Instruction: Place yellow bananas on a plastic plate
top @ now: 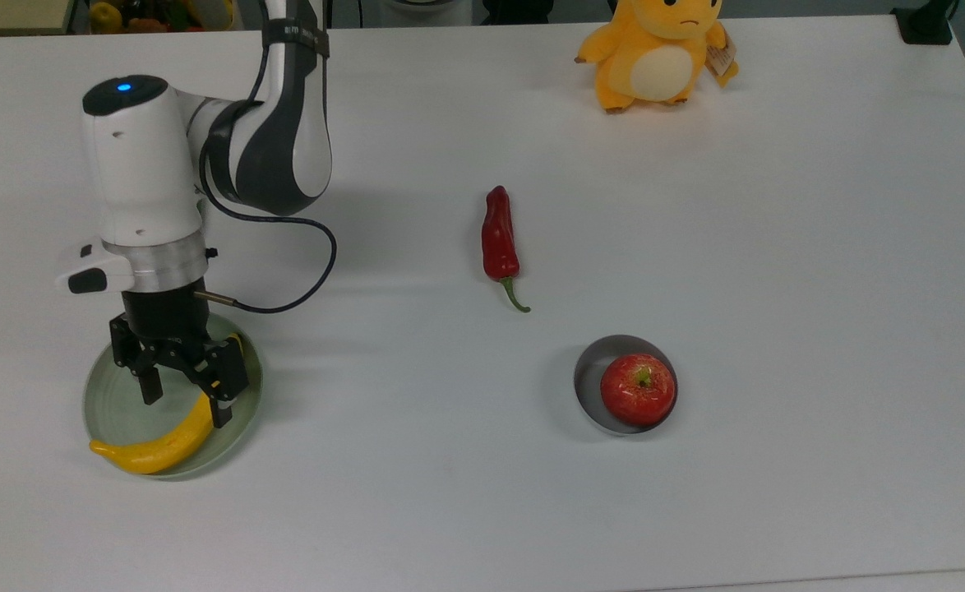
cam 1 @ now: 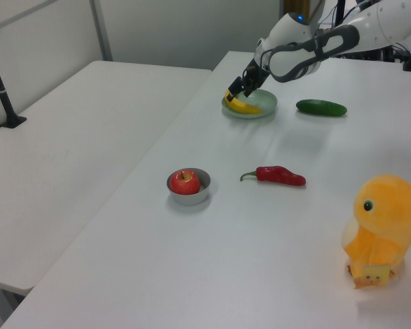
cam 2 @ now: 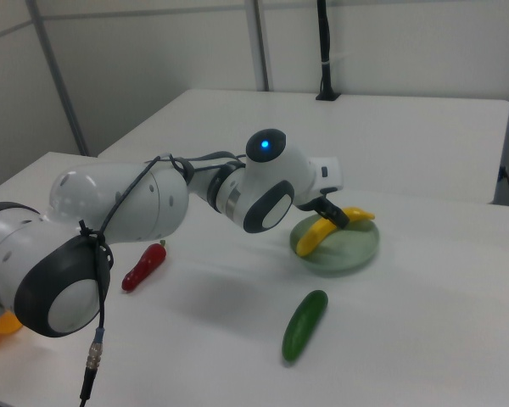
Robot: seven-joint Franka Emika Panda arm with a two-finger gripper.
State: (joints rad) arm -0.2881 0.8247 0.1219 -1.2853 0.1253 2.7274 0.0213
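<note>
In the top view, your gripper (top: 185,397) hangs spread wide above the plastic plate (top: 113,402); the yellow banana (top: 160,442) lies along the plate's lower rim, one fingertip just beside it. In the left view, banana (cam 1: 242,107) rests on plate (cam 1: 260,108). In the right view, likewise (cam 2: 316,236), a cucumber (cam 2: 304,324) nearby.

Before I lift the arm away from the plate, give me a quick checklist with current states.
1. Banana rests on plate: ok.
2. Banana fully inside rim: not ok, its tip overhangs at the top view's left.
3. Hand open: ok.
4. Fingers clear of banana: cannot tell, one sits right at it.
5. Cucumber apart from plate: ok.
6. Pepper away from hand: ok.
</note>
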